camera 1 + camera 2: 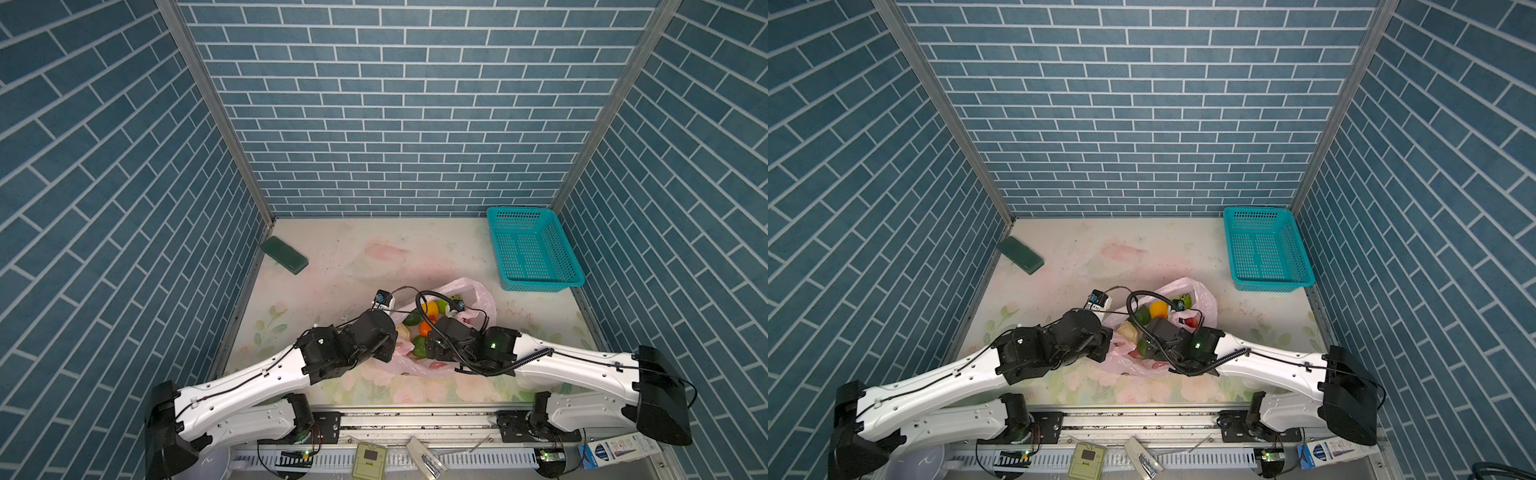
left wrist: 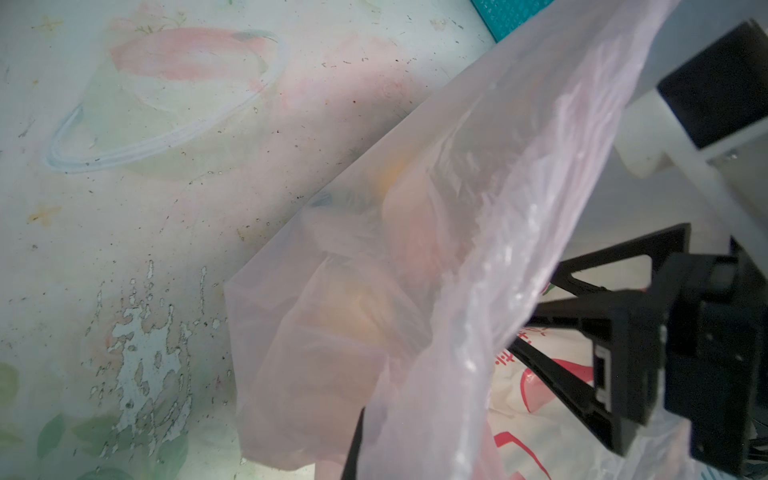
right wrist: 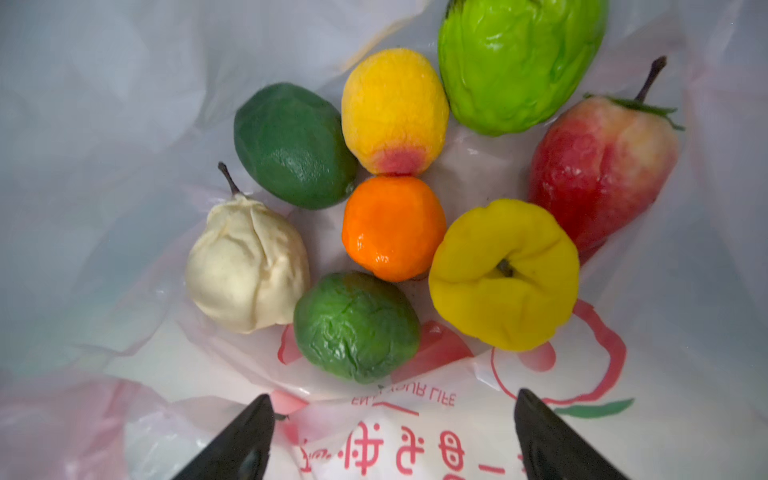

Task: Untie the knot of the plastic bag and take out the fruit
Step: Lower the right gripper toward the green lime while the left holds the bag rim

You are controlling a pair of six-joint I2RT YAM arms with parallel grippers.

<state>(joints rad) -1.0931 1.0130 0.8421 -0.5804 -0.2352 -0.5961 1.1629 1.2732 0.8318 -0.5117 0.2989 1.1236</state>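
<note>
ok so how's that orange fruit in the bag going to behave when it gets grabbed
The orange fruit looks round and glossy, so it may slip or roll in a pinch. Its dimpled skin suggests a light toy that might give slightly. It touches the yellow fruit on the thin plastic bag, so that will probably shift.

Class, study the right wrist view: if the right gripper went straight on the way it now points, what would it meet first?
Probably the printed fold of the plastic bag under the open right gripper, then the wrinkled green fruit just beyond; depth is unclear.
</note>
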